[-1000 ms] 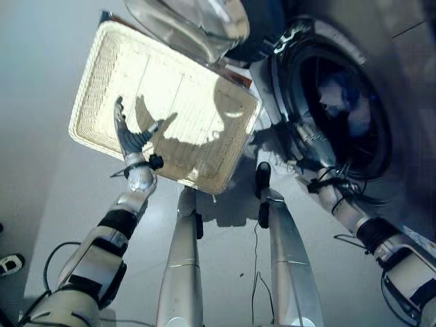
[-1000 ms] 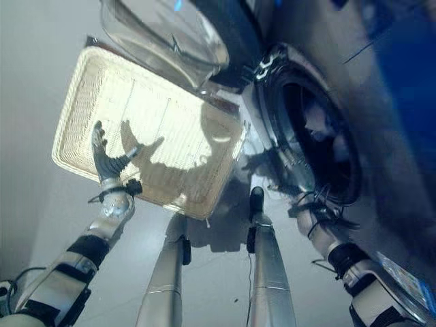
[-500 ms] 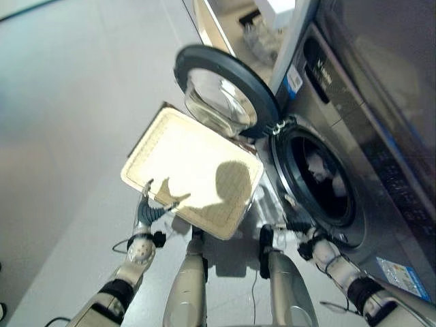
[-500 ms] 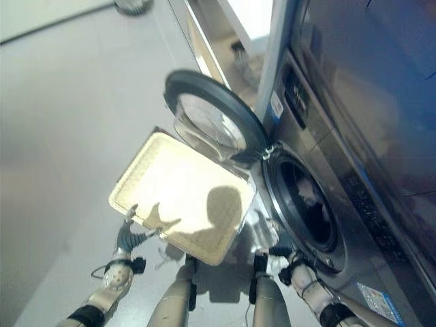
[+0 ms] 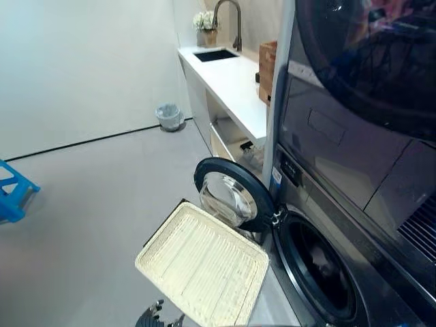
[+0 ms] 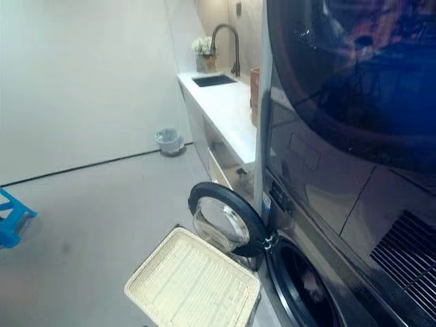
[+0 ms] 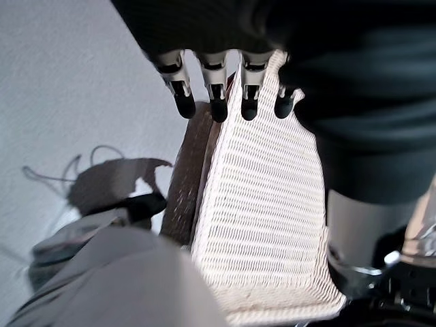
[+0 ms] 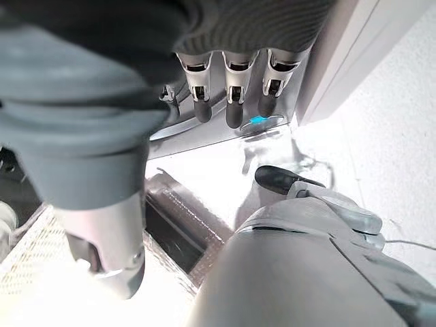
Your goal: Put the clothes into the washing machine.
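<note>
At bottom edge of left eye view, left hand (image 5: 158,315) shows fingertips only, at 7 o'clock of white woven basket (image 5: 202,271). Left wrist view: fingers (image 7: 215,92) straight, relaxed, holding nothing, over basket rim. Right hand (image 8: 231,92) likewise loose and empty, near washing machine (image 5: 354,225) front. Door (image 5: 235,194) stands open at 12 o'clock of basket. Pale clothes (image 5: 315,260) faintly visible inside drum. Counter with sink (image 5: 216,55) at 12 o'clock, bin (image 5: 167,116) at 11.
</note>
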Controlling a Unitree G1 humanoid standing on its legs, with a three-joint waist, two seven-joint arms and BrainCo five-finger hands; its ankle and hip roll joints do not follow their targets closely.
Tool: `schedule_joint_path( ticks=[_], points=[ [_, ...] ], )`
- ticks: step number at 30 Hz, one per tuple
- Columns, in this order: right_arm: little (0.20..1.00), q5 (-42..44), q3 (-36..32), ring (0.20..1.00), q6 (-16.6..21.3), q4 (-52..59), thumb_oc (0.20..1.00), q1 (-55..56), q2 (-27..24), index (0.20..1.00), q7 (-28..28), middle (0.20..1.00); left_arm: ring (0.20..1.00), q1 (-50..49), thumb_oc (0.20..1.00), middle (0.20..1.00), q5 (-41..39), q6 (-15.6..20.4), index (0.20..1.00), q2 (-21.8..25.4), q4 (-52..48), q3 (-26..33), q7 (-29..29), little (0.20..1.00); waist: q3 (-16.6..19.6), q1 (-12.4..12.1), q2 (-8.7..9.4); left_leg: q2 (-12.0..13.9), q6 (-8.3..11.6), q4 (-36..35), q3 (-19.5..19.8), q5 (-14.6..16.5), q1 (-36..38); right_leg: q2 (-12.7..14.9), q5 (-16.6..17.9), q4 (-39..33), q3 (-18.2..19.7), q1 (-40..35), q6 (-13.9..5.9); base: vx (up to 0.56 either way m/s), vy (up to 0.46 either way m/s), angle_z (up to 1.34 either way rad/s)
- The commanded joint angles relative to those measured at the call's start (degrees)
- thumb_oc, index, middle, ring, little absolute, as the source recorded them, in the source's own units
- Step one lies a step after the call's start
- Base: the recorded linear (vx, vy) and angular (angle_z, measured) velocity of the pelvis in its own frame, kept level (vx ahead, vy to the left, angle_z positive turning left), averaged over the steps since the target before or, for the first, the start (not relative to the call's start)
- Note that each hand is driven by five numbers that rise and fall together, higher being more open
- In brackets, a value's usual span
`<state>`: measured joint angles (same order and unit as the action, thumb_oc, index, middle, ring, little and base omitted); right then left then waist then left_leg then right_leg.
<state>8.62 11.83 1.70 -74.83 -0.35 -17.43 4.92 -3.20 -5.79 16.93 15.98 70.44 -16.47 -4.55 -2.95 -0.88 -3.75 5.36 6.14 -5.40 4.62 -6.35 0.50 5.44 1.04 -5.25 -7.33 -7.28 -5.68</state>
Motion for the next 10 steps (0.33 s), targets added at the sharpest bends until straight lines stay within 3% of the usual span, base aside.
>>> schedule_joint_path(
  ticks=[1, 10],
  points=[
    [1.000, -0.78, -1.98, 1.000, -1.58, -2.33, 1.000, -3.21, 1.80, 1.000, 0.89, 1.000, 1.000, 4.58, 1.000, 1.000, -1.47, -0.20, 1.000, 1.12, 0.91, 2.70, -3.41, 1.000, -1.89, -1.06, 3.16, -4.08, -1.49, 0.40, -5.14, 5.15, 4.92, 1.94, 1.78, 1.80, 0.59, 1.86, -2.29, 0.00, 0.000, 0.00],
    [1.000, -2.70, -1.87, 1.000, -2.99, -3.72, 1.000, -2.73, 1.87, 1.000, 1.05, 1.000, 1.000, 4.47, 1.000, 1.000, -1.68, -2.62, 1.000, 0.58, 1.25, 2.50, -4.58, 1.000, -0.93, -0.53, 2.99, -3.37, -1.53, 0.40, -6.77, 5.84, 5.95, 2.14, 1.44, 1.38, 1.10, 1.11, -2.12, 0.00, 0.008, -0.03]
  ],
)
